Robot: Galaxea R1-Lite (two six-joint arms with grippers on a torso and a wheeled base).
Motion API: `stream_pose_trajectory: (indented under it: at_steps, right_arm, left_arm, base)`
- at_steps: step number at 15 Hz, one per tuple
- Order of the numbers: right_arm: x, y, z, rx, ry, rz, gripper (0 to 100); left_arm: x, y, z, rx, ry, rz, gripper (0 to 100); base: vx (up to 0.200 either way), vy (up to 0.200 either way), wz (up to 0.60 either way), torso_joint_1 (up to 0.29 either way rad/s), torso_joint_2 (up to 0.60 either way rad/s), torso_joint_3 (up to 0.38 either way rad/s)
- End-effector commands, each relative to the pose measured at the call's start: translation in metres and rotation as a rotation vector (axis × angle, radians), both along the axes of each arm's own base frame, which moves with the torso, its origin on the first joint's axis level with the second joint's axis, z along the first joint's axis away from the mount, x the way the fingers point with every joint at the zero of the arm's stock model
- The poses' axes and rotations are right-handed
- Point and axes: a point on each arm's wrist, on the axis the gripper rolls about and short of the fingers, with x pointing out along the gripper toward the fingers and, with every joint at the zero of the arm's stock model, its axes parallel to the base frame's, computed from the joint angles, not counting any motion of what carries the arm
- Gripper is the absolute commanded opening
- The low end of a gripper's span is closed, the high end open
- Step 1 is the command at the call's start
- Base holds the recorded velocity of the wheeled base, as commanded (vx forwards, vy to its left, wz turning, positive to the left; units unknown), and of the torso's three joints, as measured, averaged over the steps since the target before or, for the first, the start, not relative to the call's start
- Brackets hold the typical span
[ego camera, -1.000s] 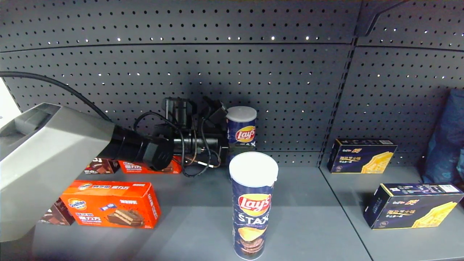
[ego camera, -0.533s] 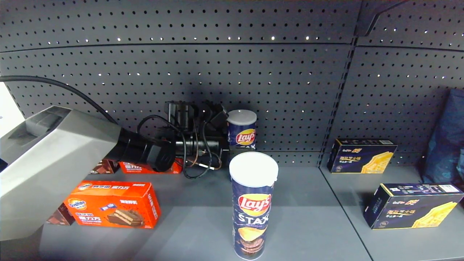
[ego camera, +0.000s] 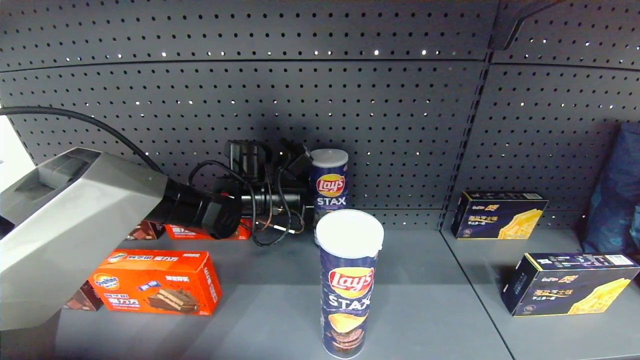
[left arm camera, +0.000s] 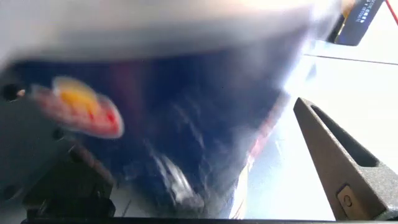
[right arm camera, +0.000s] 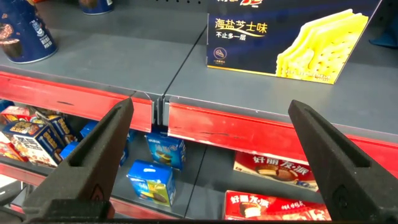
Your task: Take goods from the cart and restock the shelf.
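restocking in progress: a tall can of crisps [ego camera: 328, 179] stands upright at the back edge of the shelf [ego camera: 425, 300], close against the pegboard wall [ego camera: 400, 125], directly behind a matching can [ego camera: 349, 280] that sits near the front edge. the left claw [ego camera: 315, 199] is level with the rear can's middle, and the left arm stretches nearly horizontal across the shelf from its left end, wrist cables looped behind. seen from the left wrist, the can sits between the jaws, and one finger [left arm camera: 339, 158] stands clear of its side with a bright strip of shelf showing between, so the jaws look parted around the can rather than clamped on it. whether its base rests on the shelf cannot be made out, because the front can hides it. such a tube is likely light and fairly stiff, though its thin wall would dent under a hard squeeze. the glossy wrap looks slippery and the crisps inside are fragile. tall and narrow, it would topple at a sideways nudge. the sound hold is across the round body about halfway up, never by the pale plastic lid. the right claw [right arm camera: 210, 104] hangs low before the front edge at the shelf's right end, jaws spread wide and holding nothing. an orange cake box [ego camera: 155, 287] lies toward the front left, and two dark blue biscuit boxes [ego camera: 497, 214] [ego camera: 567, 282] lie on the right section.
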Motion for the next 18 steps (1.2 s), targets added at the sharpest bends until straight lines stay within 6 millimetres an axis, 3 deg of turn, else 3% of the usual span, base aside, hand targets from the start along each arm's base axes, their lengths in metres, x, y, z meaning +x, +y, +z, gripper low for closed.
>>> stream_pose_trajectory:
  at_steps: [1, 8, 15, 18]
  right_arm:
    - [0.000, 0.000, 0.000, 0.000, 0.001, 0.002, 100]
    - [0.000, 0.000, 0.000, 0.000, 0.001, 0.000, 100]
    - [0.000, 0.000, 0.000, 0.001, 0.003, 0.000, 100]
    - [0.000, 0.000, 0.000, 0.000, 0.001, 0.002, 100]
  left_arm:
    - [-0.005, 0.007, 0.010, -0.007, -0.020, 0.012, 100]
    - [-0.043, 0.033, 0.044, -0.015, -0.046, 0.041, 100]
    - [-0.080, 0.070, 0.049, -0.001, -0.009, 0.113, 100]
    - [-0.085, 0.071, 0.050, 0.000, -0.004, 0.112, 100]
  base:
    - [0.000, 0.000, 0.00, 0.000, 0.00, 0.000]
    - [0.000, 0.000, 0.00, 0.000, 0.00, 0.000]
    - [0.000, 0.000, 0.00, 0.000, 0.00, 0.000]
    - [0.000, 0.000, 0.00, 0.000, 0.00, 0.000]
